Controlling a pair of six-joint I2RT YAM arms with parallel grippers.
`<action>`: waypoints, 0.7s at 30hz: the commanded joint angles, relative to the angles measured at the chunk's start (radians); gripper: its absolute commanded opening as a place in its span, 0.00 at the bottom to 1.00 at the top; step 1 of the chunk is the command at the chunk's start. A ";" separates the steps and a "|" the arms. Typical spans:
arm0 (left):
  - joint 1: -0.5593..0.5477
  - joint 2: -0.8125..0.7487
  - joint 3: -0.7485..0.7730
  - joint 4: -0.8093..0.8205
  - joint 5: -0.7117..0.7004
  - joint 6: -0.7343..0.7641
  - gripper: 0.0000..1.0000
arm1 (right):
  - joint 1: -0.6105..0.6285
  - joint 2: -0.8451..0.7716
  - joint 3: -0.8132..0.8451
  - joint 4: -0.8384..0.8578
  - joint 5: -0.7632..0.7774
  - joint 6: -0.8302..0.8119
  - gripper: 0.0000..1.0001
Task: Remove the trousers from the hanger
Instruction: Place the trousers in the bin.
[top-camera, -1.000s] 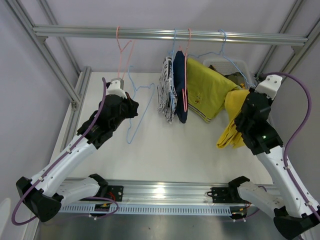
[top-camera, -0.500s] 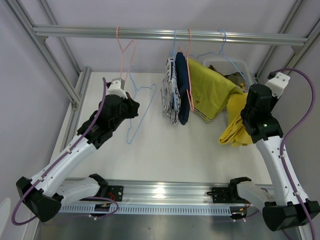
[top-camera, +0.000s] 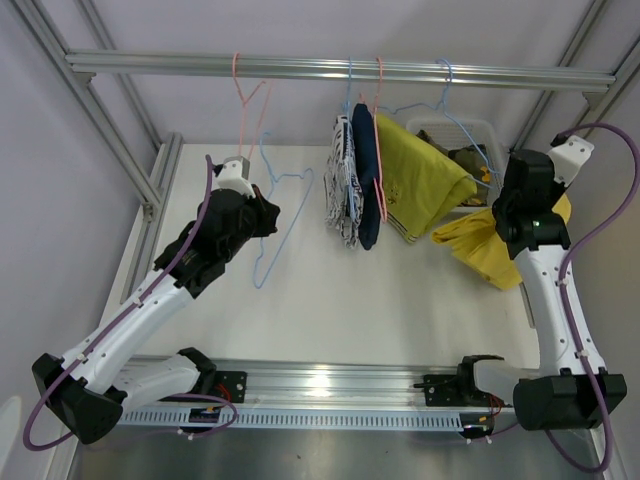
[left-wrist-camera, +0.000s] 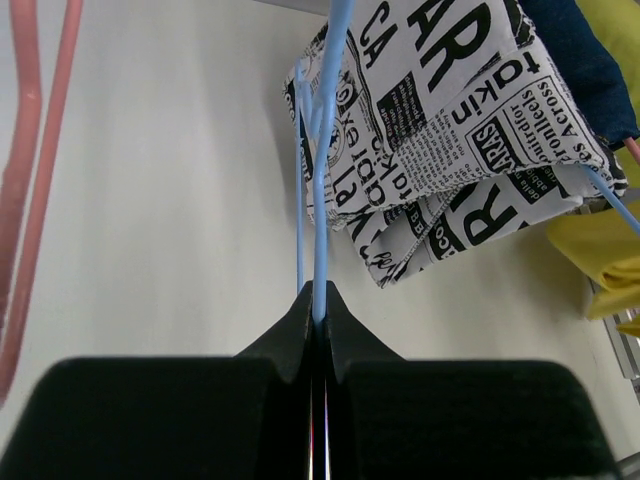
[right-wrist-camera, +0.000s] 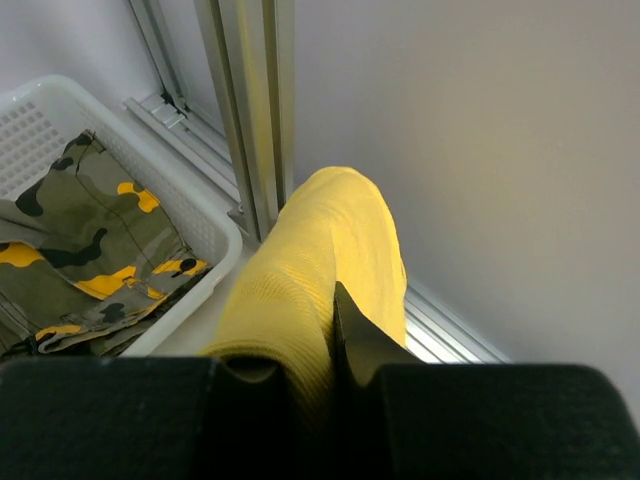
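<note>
The right fingers (right-wrist-camera: 362, 345) clamp bright yellow trousers (right-wrist-camera: 330, 230) beside the white basket (right-wrist-camera: 40, 120) while the left fingers (left-wrist-camera: 288, 328) pinch the blue hanger (left-wrist-camera: 322, 200); releasing here could drop them outside it.

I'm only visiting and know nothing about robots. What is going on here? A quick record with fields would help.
left gripper: shut on an empty blue hanger
right gripper: shut on the bright yellow trousers, held off to the right by the wall
hanging from the rail: newspaper-print trousers, navy trousers, mustard trousers
white basket: holds the camouflage trousers
pink hanger: empty, on the rail
</note>
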 joint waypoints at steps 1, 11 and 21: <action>0.007 -0.010 0.048 0.021 0.025 0.005 0.01 | -0.038 0.023 0.094 0.106 -0.056 0.062 0.00; 0.008 -0.002 0.040 0.021 0.034 0.003 0.01 | -0.257 0.091 0.112 0.076 -0.271 0.177 0.00; 0.008 0.004 0.049 0.020 0.043 0.000 0.01 | -0.271 0.143 0.109 0.166 -0.417 0.163 0.00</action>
